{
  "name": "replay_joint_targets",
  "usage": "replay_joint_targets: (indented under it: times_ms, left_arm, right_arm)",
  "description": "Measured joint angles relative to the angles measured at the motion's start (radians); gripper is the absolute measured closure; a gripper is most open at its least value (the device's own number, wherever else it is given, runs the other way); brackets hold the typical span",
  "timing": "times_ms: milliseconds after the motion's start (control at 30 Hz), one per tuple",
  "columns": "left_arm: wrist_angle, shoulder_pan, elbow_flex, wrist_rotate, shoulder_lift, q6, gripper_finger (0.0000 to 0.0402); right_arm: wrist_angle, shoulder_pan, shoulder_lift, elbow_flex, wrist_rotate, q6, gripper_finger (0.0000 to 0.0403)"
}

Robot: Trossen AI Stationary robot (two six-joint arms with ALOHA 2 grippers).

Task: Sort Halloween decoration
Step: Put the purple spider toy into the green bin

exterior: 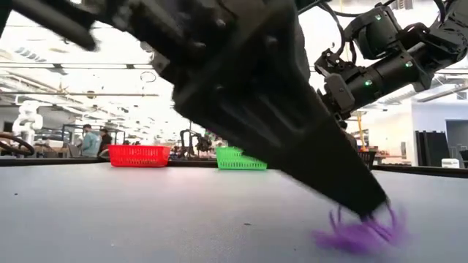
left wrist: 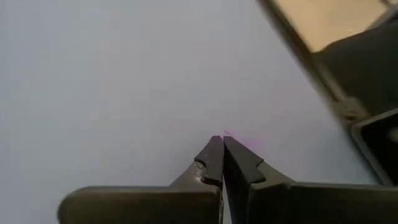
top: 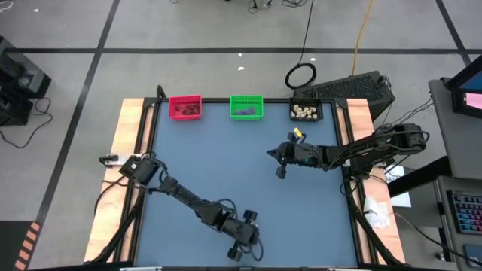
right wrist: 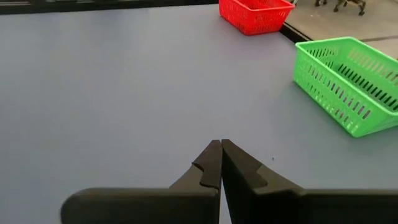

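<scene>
One purple Halloween decoration [exterior: 357, 235], a flat piece with thin legs, lies on the blue table near its near edge. My left gripper [exterior: 373, 210] slants down onto it with its fingers shut; in the left wrist view only a purple trace [left wrist: 249, 144] shows past the fingertips [left wrist: 214, 149]. My right gripper [right wrist: 221, 144] hangs shut above the table's middle right [top: 273, 156], with nothing in it. At the far edge stand a red bin [top: 185, 107] with dark lumps, a green bin [top: 247, 107] with purple bits and a black bin [top: 305, 111] with cream lumps. My left gripper has its two fingertips shut on the upper edge of the purple piece [exterior: 371, 219]. The fingers slant down from above, pointing toward the table's near edge. The piece lies on the table below the tips with its legs spread. The fingers hide how much of it sits between them.
Wooden side rails [top: 126, 150] border the blue table top [top: 218, 165]. The table's near edge lies close behind my left gripper [top: 241, 250]. Cables lie beyond the far right corner, and a keyboard lies to the right of the table's nearer half.
</scene>
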Motion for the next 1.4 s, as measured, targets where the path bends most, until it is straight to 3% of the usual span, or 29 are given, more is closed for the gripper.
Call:
replay_joint_targets:
  times_ms: [367,533,733,900,1000,1400]
  left_arm:
    - [-0.222,0.061,0.000,-0.144,-0.147,0.060,0.0401]
    - [-0.245,0.089,0.001,0.003,-0.149,-0.013,0.0399]
    - [-0.225,0.050,0.001,0.020,-0.094,-0.057,0.0338]
    - [-0.215,0.001,0.001,-0.115,-0.068,-0.056,0.0266]
    - [-0.196,-0.011,0.001,-0.143,-0.060,-0.072,0.0240]
    - [-0.118,-0.012,0.003,-0.167,-0.003,-0.146,0.0242]
  right_arm:
    - [0.053,-0.017,0.000,0.000,0.000,-0.089,0.0403]
    - [0.059,-0.030,0.000,0.000,-0.003,-0.107,0.0403]
    - [0.058,-0.029,0.000,0.000,-0.006,-0.105,0.0403]
    - [0.052,-0.022,0.000,0.000,-0.006,-0.092,0.0403]
    - [0.049,-0.020,0.000,0.000,-0.008,-0.079,0.0403]
    - [0.034,-0.019,0.000,0.000,-0.008,-0.054,0.0403]
